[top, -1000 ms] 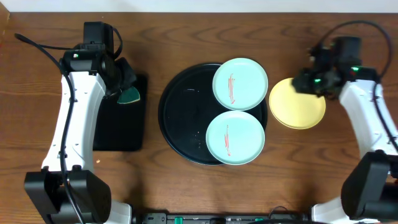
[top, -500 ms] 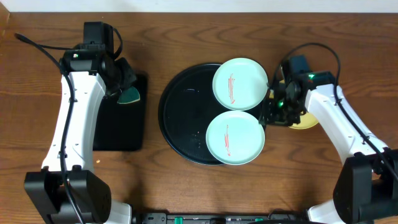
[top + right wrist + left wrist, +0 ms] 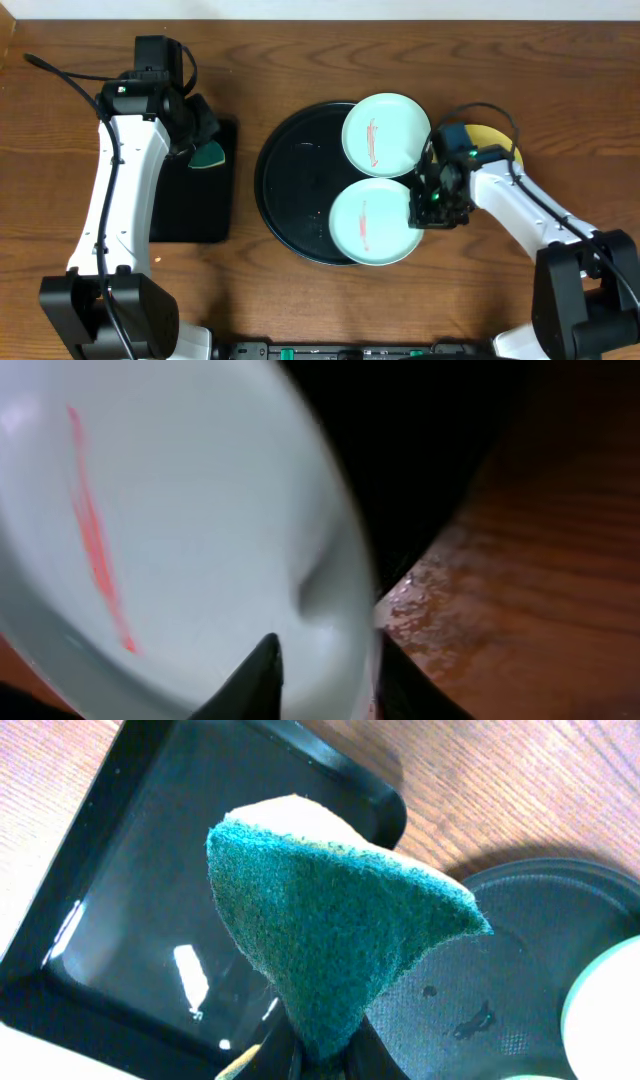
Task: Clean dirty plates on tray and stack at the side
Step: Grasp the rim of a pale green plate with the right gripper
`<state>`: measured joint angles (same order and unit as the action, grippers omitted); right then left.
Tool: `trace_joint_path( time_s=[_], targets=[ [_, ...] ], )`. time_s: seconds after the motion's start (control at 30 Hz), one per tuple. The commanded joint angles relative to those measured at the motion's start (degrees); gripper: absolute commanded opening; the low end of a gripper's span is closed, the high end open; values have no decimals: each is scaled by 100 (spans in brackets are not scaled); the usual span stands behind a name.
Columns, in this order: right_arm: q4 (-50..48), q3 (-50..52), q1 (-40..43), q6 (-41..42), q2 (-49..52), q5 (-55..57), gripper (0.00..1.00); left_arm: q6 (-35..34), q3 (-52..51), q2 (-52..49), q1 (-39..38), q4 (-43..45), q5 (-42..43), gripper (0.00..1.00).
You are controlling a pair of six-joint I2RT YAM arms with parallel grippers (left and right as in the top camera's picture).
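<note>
Two pale mint plates with red streaks lie on the round black tray (image 3: 290, 190): the far one (image 3: 385, 135) and the near one (image 3: 365, 225). My right gripper (image 3: 425, 200) is at the near plate's right rim. In the right wrist view its jaws (image 3: 325, 645) straddle that rim of the plate (image 3: 180, 510), one finger inside and one outside, with a small gap left. A yellow plate (image 3: 497, 136) lies on the table right of the tray, partly hidden by the right arm. My left gripper (image 3: 320, 1065) is shut on a green sponge (image 3: 330, 920).
A rectangular black tray (image 3: 195, 210) lies at the left, under the left gripper (image 3: 200, 135) and the sponge (image 3: 210, 153). In the left wrist view it (image 3: 140, 900) sits beside the round tray (image 3: 520, 950), which shows small wet smears.
The right arm has swung left from over the yellow plate to the near mint plate's right rim, and its jaws have narrowed. The left arm and sponge have not moved.
</note>
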<state>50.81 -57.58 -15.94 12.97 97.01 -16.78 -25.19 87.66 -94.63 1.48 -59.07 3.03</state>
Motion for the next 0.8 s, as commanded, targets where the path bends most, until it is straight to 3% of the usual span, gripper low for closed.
trace_joint_path(
  time_s=[0.0,0.03,0.37,0.77],
  targets=[
    [-105,13,-76,-20,-26,22,8,125,-24,11,-7,-44,-52,8],
    [-114,-2,-76,-20,-26,20,2,125,-24,11,-7,-48,-55,7],
    [-216,-787,-549,-17,-26,-431,1,122,-24,11,-52,-94,-52,8],
    [-1773,-1040,-1467,782,584,284,1,120,-24,11,-363,-85,-55,7]
  ],
)
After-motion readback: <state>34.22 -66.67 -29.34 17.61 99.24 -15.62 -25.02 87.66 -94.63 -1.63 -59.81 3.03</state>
